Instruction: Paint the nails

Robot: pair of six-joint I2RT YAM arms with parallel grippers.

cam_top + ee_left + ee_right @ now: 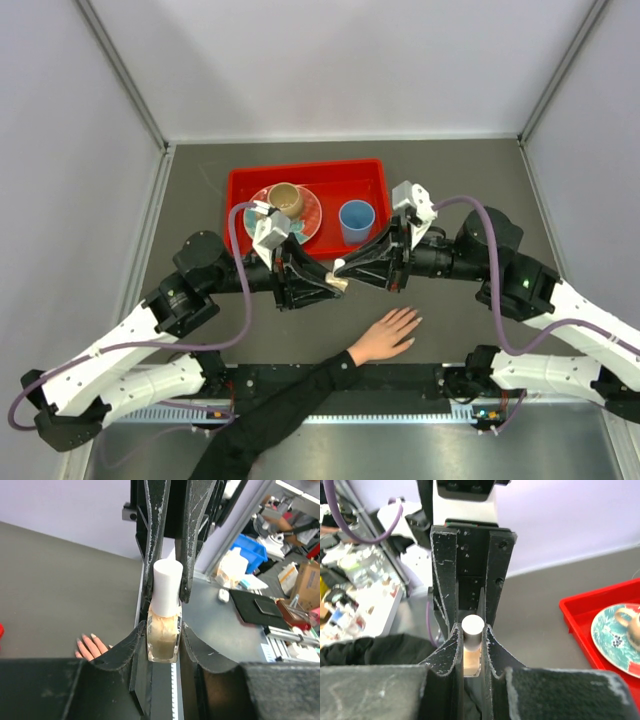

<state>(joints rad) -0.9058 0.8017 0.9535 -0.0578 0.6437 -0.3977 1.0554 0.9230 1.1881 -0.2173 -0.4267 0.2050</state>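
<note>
The left end effector point(164, 632) was pressed onto the glass body of a bottle point(163, 647) of pale polish, while the right end effector point(472, 635), coming from the opposite side, was pinched on its white cap point(166, 585). The two met tip to tip above the middle of the bench point(470, 180). That split grip looked meant for opening: one arm to steady the glass, the other to turn or draw the cap, which probably carried the brush. The cap appeared seated on the neck, so the painting itself had likely not begun. The bottle was held off the bench, just beyond the hand point(385, 337), presumably to keep the brush's travel short. The hand lay flat, palm down and fingers spread, its black sleeve point(290, 400) reaching in from the near edge between the arm bases. The nails point(93, 637) pointed away from that edge, exposed and apart from the held bottle. A red tray point(240, 180) sat behind the arms with a patterned plate point(310, 215), a brown cup point(286, 198) on the plate and a blue cup point(356, 218) beside it. None of these seemed to bear on the job. The bench was a dark grey mat, plain and matte, enclosed by pale walls point(350, 60) on three sides. The wrist views showed a cluttered workshop past the near edge, with a blue bin point(252, 550) and cartons.
</note>
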